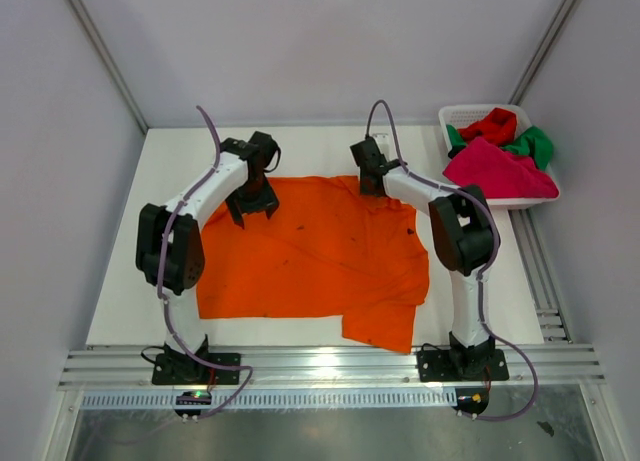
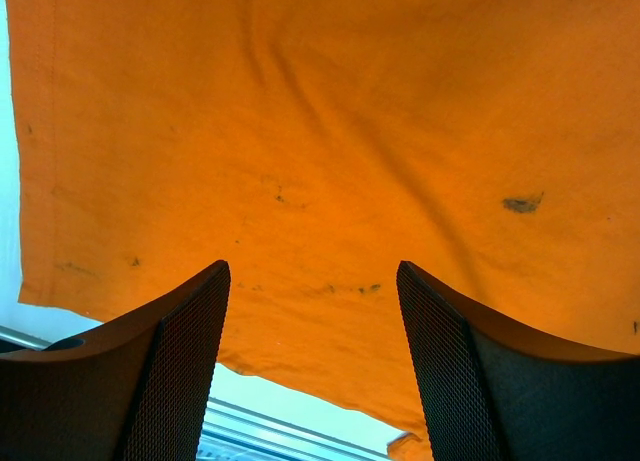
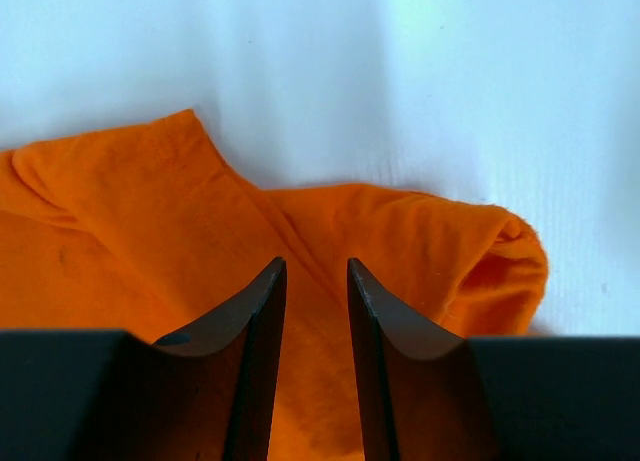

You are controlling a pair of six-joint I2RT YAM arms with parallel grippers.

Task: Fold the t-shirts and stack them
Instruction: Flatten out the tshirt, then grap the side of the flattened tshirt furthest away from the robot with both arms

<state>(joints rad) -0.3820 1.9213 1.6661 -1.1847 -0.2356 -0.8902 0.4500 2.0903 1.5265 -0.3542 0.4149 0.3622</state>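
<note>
One worktop (image 1: 130,281) carries the whole job. An orange t-shirt (image 1: 310,256) lies spread across its middle, fairly flat, with one flap sticking out toward the near right corner. The white basket (image 1: 452,112) sits at the far right corner holding a magenta t-shirt (image 1: 495,171), a green t-shirt (image 1: 535,143) and a red t-shirt (image 1: 492,124), all crumpled.

The left end effector (image 2: 312,271) hangs over the orange shirt's far left part with its fingers spread wide and nothing between them. The right end effector (image 3: 315,266) sits at the shirt's far right edge, its fingers drawn to a slim gap, with no cloth visibly caught.

By my judgement the first fold is only being set up. Next, each end effector needs to nip the far hem cleanly, and both must then carry it toward the near edge together.
</note>
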